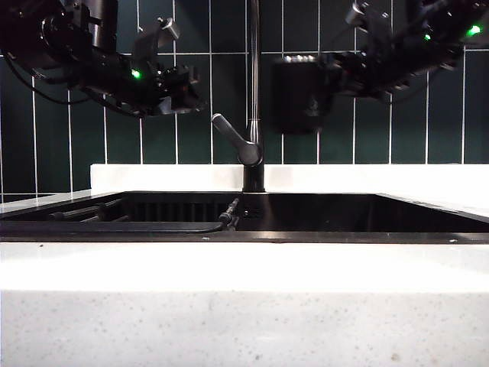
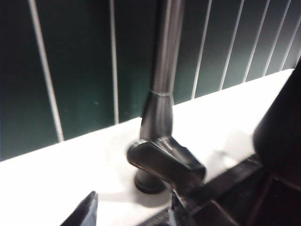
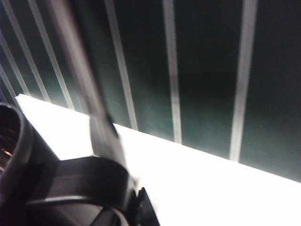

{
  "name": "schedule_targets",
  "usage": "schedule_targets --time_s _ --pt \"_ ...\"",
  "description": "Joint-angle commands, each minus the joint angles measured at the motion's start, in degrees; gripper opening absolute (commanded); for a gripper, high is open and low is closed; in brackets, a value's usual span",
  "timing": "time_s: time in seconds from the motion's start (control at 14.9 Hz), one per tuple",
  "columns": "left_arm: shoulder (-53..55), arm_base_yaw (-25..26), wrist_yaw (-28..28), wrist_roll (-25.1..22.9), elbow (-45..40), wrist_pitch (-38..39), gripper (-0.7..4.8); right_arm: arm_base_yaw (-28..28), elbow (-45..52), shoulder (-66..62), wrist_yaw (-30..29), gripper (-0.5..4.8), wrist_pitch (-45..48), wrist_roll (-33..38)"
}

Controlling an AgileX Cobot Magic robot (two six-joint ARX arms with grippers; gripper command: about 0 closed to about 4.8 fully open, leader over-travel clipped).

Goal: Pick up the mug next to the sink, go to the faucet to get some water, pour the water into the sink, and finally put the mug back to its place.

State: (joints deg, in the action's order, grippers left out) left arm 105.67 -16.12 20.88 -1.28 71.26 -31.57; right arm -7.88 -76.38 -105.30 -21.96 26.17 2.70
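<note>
The black mug (image 1: 302,95) hangs high above the sink (image 1: 321,208), just right of the tall faucet pipe (image 1: 254,76). My right gripper (image 1: 341,70) is shut on its loop handle (image 3: 75,181), and the mug's rim (image 3: 11,141) shows beside it in the right wrist view. My left gripper (image 1: 183,90) hovers left of the faucet, level with the mug. It is open (image 2: 134,213), its fingertips (image 2: 87,212) spread just short of the grey lever handle (image 2: 167,162), holding nothing. The mug's dark side (image 2: 282,136) shows past the lever. The faucet's spout is out of view.
A dark slatted rack (image 1: 84,212) and a black hose (image 1: 153,226) lie in the sink's left part. Dark green tiles (image 1: 191,145) back the white ledge (image 1: 382,177) behind the faucet. White speckled countertop (image 1: 244,313) fills the front.
</note>
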Motion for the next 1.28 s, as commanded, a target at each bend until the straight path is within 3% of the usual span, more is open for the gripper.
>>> schedule_targets --time_s 0.07,0.67,0.81,1.28 --pt "1.86 -0.02 2.54 0.55 3.48 1.09 1.88 -1.68 -2.47 1.01 -1.62 0.3 -2.69 0.55" --pt "3.96 0.0 5.11 0.63 5.92 2.51 1.92 -3.23 -3.13 3.61 -8.81 0.3 -5.77 4.0" --pt "4.68 0.0 5.95 0.63 6.23 2.67 2.25 -4.2 -3.15 3.8 -9.55 0.3 -6.08 4.0" --pt "8.33 0.07 6.19 0.66 13.22 4.76 2.53 -5.77 -3.21 5.99 -10.16 0.29 -7.19 4.0"
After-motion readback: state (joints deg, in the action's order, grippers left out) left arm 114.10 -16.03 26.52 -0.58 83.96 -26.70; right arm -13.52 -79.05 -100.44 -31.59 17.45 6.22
